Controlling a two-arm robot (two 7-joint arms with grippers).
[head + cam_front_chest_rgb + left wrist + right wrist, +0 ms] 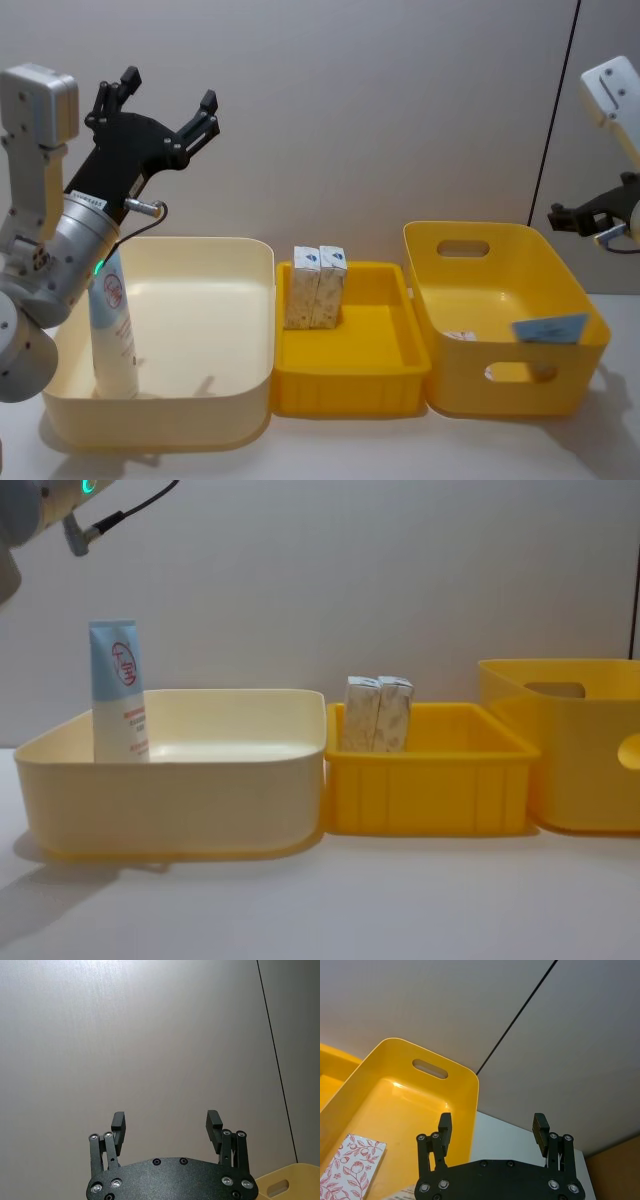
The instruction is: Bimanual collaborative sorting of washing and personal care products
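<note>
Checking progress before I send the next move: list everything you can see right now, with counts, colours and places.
squeeze tube: 1, pale blue and white with red logo, upright in the cream bin's left side
speckled cartons: 2, whitish, upright side by side at the back of the middle bin
floral carton: 1, white with red flower print, lying in the tall yellow bin
cream bin: 1, left
shallow yellow bin: 1, middle
tall yellow bin: 1, right, with handle cut-outs and a blue item leaning on its front rim
table: 1, white
left gripper: open, raised above the cream bin
right gripper: open, raised by the tall yellow bin
</note>
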